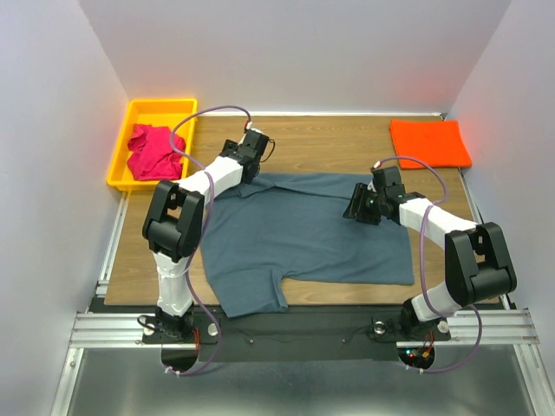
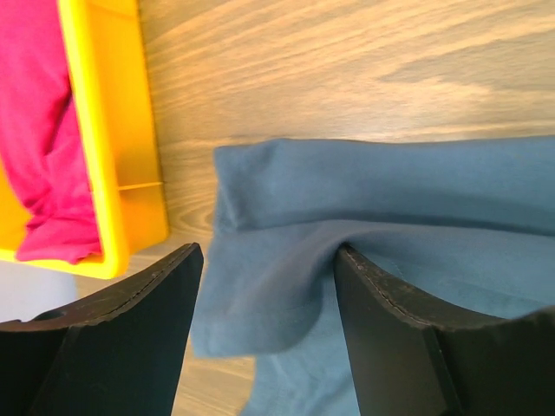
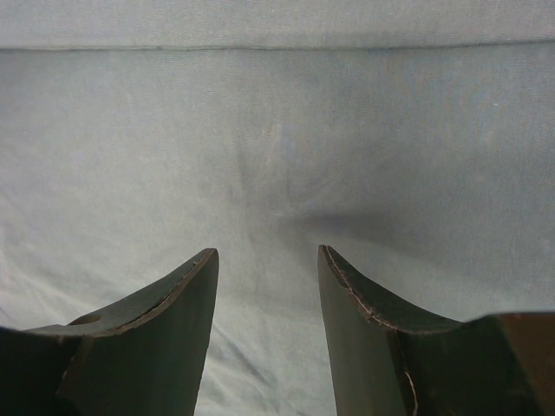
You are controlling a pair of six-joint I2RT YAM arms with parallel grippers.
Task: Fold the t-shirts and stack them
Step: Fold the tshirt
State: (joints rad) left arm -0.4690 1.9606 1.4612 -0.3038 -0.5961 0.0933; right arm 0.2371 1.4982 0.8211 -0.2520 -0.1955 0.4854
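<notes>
Top external: grey-blue t-shirt (image 1: 303, 238) lies flat; left hand (image 2: 269, 256), right hand (image 3: 267, 253) both spread.

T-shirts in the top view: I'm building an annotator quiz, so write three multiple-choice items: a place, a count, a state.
1. The pink t-shirt lies: A on a shelf; B in the yellow bin; C on a chair.
2. T-shirts in view: A two; B three; C four.
3. The orange t-shirt is: A folded; B crumpled; C spread open.
Key: B, the bin's walls surround it; B, pink, orange and the grey-blue t-shirt; A, a neat flat rectangle.
</notes>
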